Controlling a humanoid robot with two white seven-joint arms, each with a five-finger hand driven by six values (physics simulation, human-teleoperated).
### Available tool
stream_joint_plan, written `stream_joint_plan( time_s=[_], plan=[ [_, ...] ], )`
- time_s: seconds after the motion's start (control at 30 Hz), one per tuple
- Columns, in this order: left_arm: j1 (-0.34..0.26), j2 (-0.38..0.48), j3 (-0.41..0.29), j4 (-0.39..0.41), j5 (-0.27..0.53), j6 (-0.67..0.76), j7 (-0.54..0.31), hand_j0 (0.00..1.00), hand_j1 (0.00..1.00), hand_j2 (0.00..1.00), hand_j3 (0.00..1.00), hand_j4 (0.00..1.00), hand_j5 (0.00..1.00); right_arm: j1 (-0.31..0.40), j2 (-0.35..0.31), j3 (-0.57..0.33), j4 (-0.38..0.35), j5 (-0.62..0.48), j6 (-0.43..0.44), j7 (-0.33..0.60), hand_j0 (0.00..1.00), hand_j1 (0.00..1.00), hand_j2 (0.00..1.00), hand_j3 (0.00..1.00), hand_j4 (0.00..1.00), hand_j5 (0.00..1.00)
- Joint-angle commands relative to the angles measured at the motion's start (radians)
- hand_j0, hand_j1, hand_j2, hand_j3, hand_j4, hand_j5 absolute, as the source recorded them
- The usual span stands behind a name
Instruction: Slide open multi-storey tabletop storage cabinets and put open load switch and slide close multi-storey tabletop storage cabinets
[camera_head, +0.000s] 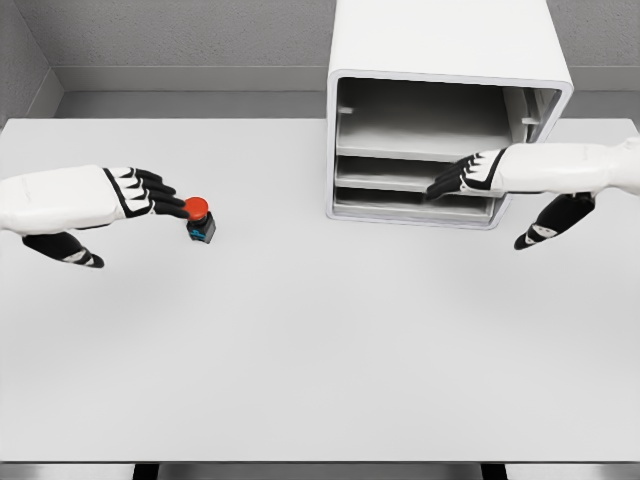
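Now both hands are near their targets on the white tabletop (300, 380).
Left hand (140, 193), fingers extended and gripping nothing, is close to the red-capped black load switch (200, 220); right hand (470, 175), fingers loosely apart, is held in front of the white multi-storey storage cabinet (445, 110), seemingly to work a drawer.

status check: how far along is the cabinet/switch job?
Done: nothing clearly finished; I can't tell whether a drawer is slid out. In hand: right hand has its fingers in front of the middle level of the storage cabinet; left hand is near the red-topped load switch, which stands on the table, not lifted. Left: place the switch inside, then slide the cabinet closed.
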Motion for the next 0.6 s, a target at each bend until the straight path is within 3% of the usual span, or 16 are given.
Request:
stream_joint_plan(
  time_s=[0.0,0.1,0.17,0.23,0.3,0.37,0.5,0.57],
  plan=[
    [0.0,-0.003,-0.001,0.007,0.0,0.003,-0.004,1.0,1.0,1.0,1.0,1.0,1.0,0.0,0.015,0.0,0.002,-0.007,0.003,0.0,1.0,1.0,1.0,1.0,1.0,1.0],
    [-0.006,-0.044,-0.003,0.042,-0.033,0.003,-0.004,1.0,1.0,1.0,1.0,1.0,1.0,-0.002,0.058,0.0,0.003,-0.007,0.003,0.0,1.0,1.0,1.0,1.0,1.0,1.0],
    [-0.038,-0.089,-0.018,0.104,-0.031,0.003,-0.004,1.0,1.0,1.0,1.0,1.0,1.0,-0.029,0.086,0.0,0.043,-0.007,0.003,0.0,1.0,1.0,1.0,1.0,1.0,1.0],
    [-0.141,-0.148,-0.13,0.2,-0.03,0.003,-0.004,1.0,1.0,1.0,1.0,1.0,1.0,-0.025,0.133,0.001,0.083,-0.009,0.003,0.0,1.0,1.0,1.0,1.0,1.0,1.0],
    [-0.172,-0.19,-0.156,0.239,-0.033,0.003,-0.004,1.0,1.0,1.0,1.0,1.0,1.0,-0.025,0.153,0.006,0.083,-0.007,0.003,0.0,1.0,1.0,1.0,1.0,1.0,1.0],
    [-0.27,-0.208,-0.284,0.279,-0.033,0.003,-0.004,1.0,1.0,1.0,1.0,1.0,1.0,-0.025,0.162,0.007,0.083,-0.007,0.003,0.0,1.0,1.0,1.0,1.0,1.0,1.0],
    [-0.299,-0.274,-0.297,0.28,-0.069,0.003,-0.004,1.0,1.0,1.0,1.0,1.0,1.0,-0.04,0.17,0.006,0.083,-0.007,0.005,0.0,1.0,1.0,1.0,1.0,1.0,1.0],
    [-0.302,-0.28,-0.297,0.282,-0.076,0.003,-0.004,1.0,1.0,1.0,1.0,1.0,1.0,-0.041,0.181,0.006,0.083,-0.007,0.084,0.0,1.0,1.0,1.0,1.0,1.0,1.0]
  ],
)
